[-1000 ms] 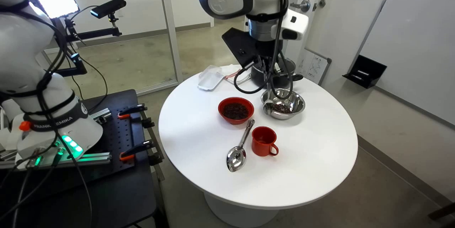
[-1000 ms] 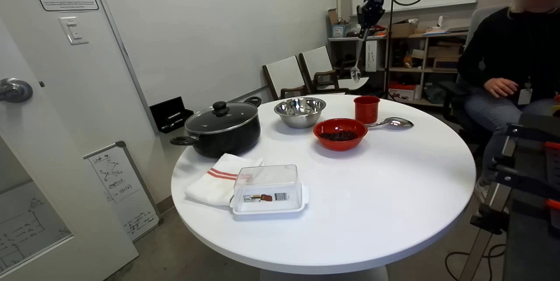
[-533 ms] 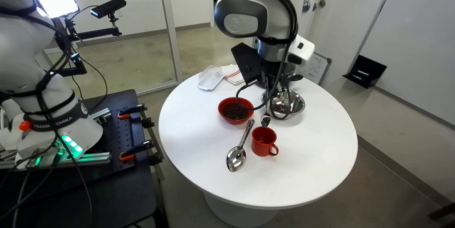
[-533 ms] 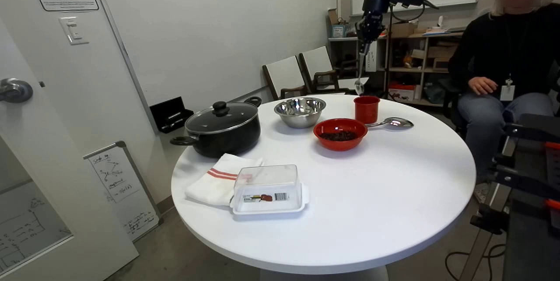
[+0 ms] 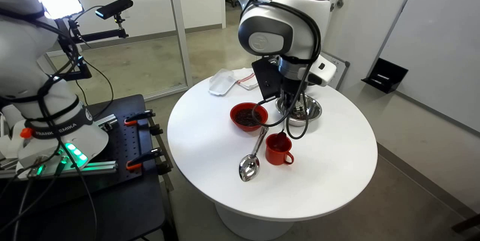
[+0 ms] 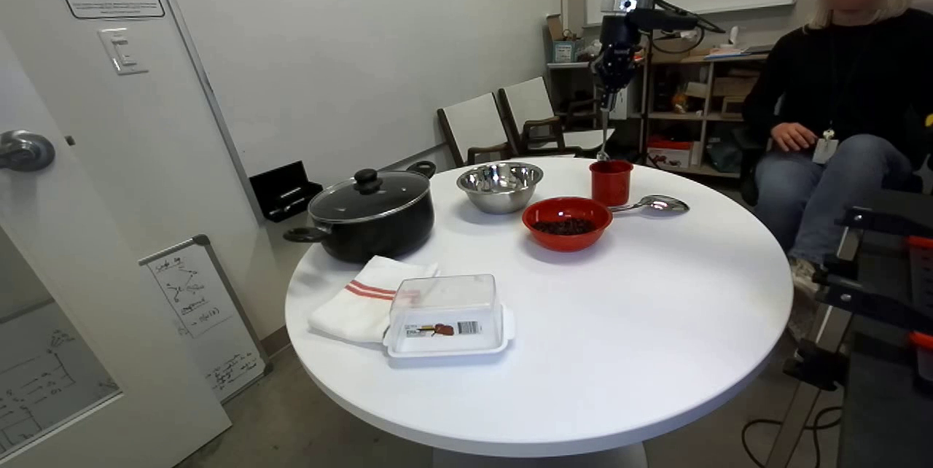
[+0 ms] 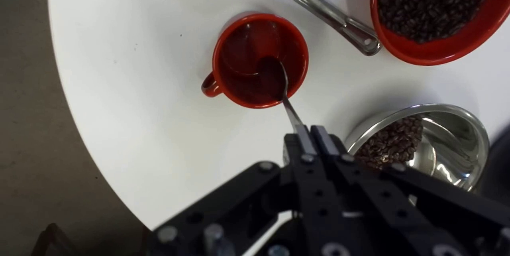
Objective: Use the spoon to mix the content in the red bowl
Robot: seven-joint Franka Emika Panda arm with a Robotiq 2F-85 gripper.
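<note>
The jaws have the thin spoon [image 7: 272, 79] pinched by its handle, head right at the mouth of the red mug [image 6: 611, 186], and I'd guess it's light, stiff, slick metal that could twist, so grip firmly up high for stirring the red bowl [image 6: 567, 243].

The red bowl [image 6: 568, 242] is one plain shade, matched by the mug [image 6: 611, 185]; the beans [image 7: 432, 12] inside the bowl are blackish brown. The spoon [image 7: 293, 114] in the black jaws has a silver handle, and the second spoon [image 5: 249, 167] and the metal bowl [image 6: 498, 200] are silver. The pot [image 6: 386, 233] is black, the cloth [image 6: 350, 321] white with two red stripes, the box [image 6: 444, 351] clear over white, the tabletop [image 6: 641, 344] white.
</note>
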